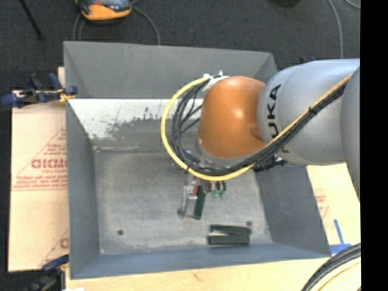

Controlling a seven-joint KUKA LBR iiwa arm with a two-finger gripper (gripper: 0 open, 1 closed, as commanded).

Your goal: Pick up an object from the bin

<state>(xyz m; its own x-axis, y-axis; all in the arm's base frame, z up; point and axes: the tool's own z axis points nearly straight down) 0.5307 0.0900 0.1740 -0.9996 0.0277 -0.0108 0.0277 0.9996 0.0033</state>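
Gripper [193, 206] is seen low over the floor of the bin [80, 180], its opening cannot be told, and the dark flat block [229, 235] at its four o'clock is not yet picked.

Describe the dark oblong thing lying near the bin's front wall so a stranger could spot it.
Start at the grey metal bin and follow its floor to the near wall. Just below and right of the gripper lies a dark oblong block, flat on the floor. It is far bigger than the one tiny dark speck away to the left.
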